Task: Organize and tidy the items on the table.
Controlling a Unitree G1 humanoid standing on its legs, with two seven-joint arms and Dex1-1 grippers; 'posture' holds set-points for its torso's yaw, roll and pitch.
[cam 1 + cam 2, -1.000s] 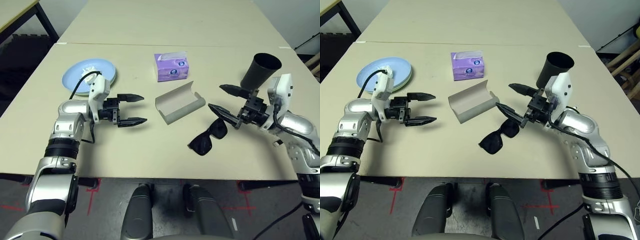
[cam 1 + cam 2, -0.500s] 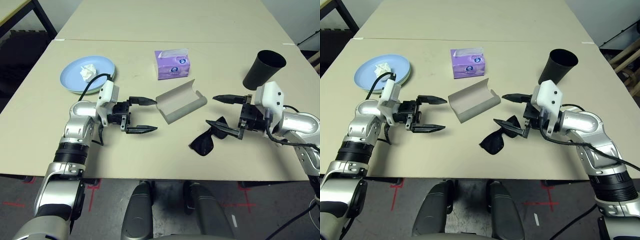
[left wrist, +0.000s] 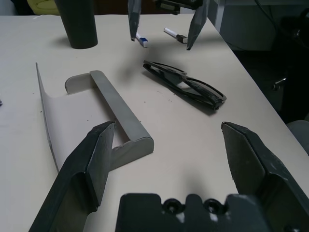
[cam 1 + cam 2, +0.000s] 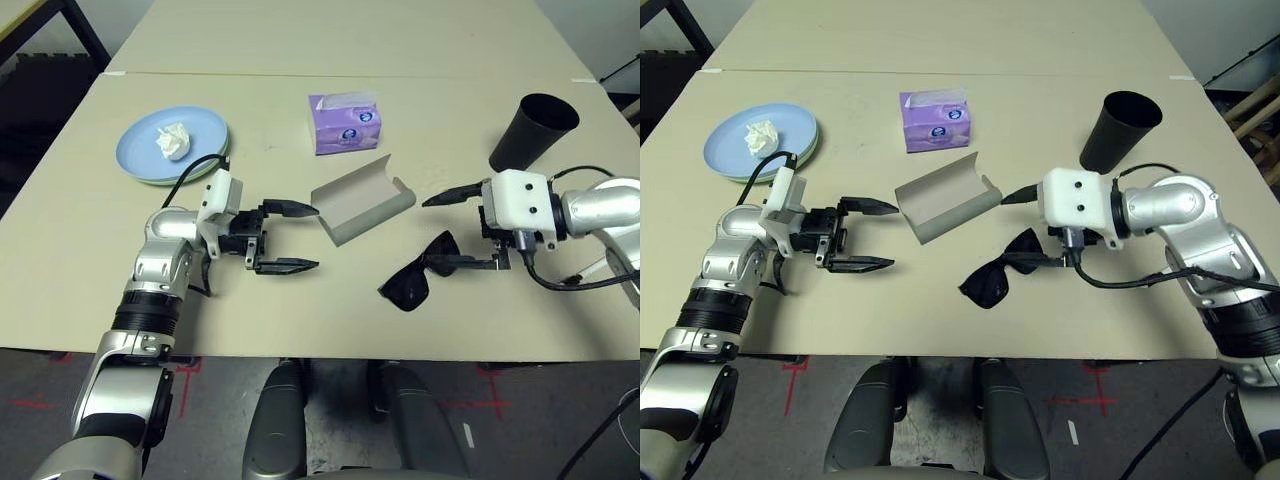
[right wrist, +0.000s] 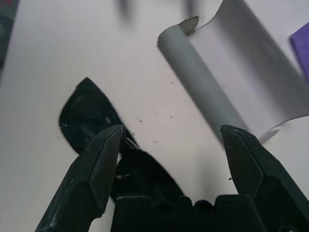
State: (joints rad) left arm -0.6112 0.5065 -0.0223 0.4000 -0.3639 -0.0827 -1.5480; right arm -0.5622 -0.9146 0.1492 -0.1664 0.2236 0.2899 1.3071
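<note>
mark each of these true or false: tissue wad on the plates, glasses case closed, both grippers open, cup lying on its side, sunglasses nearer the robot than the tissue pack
1. The tissue wad lies on the blue plate. True.
2. The glasses case is closed. False: it lies open, its pale inside showing.
3. Both grippers, left and right, are open. True.
4. The black cup lies on its side. False: it stands upright.
5. The sunglasses are nearer the robot than the purple tissue pack. True.

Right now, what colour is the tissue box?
The tissue box is purple, with lighter lilac areas and small dark blue logos; best seen in the left eye view.
</note>
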